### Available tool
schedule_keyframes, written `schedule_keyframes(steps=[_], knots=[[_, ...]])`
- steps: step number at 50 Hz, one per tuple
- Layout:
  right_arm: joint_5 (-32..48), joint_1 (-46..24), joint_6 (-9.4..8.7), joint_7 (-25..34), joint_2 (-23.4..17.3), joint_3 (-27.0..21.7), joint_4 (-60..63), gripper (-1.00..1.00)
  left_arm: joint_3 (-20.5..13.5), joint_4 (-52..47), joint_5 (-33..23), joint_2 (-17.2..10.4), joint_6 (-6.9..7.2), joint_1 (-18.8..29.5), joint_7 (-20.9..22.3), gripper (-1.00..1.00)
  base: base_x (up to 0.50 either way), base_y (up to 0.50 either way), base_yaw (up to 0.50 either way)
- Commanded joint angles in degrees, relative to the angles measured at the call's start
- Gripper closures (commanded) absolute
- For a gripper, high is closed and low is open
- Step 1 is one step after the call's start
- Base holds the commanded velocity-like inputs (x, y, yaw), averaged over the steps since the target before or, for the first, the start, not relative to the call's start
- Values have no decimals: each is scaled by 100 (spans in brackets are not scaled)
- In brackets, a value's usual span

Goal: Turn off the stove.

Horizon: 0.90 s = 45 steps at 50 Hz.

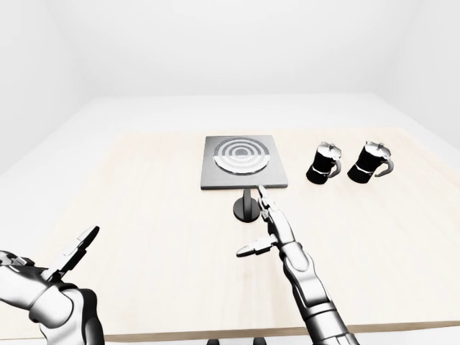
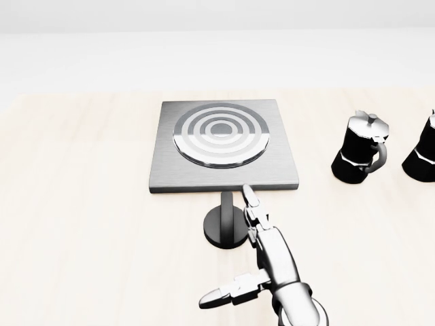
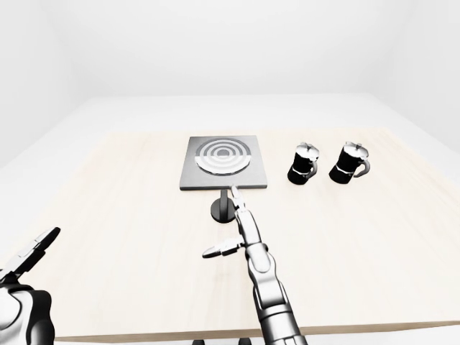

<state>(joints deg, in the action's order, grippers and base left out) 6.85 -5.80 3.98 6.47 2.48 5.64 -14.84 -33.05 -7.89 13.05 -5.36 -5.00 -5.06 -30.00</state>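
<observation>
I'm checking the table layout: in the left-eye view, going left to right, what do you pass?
left hand → stove → first moka pot → second moka pot. The knob and right hand overlap the stove's span, so they are left out.

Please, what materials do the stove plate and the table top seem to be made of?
The square grey stove plate looks like brushed metal: fine streaks, dull sheen. The pale table top looks like light wood, matte, with faint grain lines. Both are simulator renders, so uncertain.

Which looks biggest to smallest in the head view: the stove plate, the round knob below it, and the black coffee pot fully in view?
1. Stove plate, clearly largest.
2. Coffee pot.
3. Knob, though the right hand covers part of it, so this last ranking is less sure.
</observation>
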Motion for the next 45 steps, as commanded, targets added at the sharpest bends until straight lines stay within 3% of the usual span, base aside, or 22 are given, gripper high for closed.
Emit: schedule_keyframes(steps=[1,4,12,16,19,45], knots=[[20,45,-10,-17,25,55,25,-100,18,91,-16,-6,0,23,0,-100,0,0,0],[35,20,34,-17,36,70,-67,-100,16,69,-7,-8,0,17,0,-100,0,0,0],[72,208,-125,2,46,153,259,-100,42,191,-23,-22,0,55,0,-100,0,0,0],[57,225,-96,10,43,165,219,-100,61,201,-15,-39,0,51,0,-100,0,0,0],[1,133,102,14,48,116,-117,-100,37,108,4,-26,0,19,0,-100,0,0,0],[144,79,102,-49,123,199,-445,-100,6,24,0,-8,0,8,0,-100,0,0,0]])
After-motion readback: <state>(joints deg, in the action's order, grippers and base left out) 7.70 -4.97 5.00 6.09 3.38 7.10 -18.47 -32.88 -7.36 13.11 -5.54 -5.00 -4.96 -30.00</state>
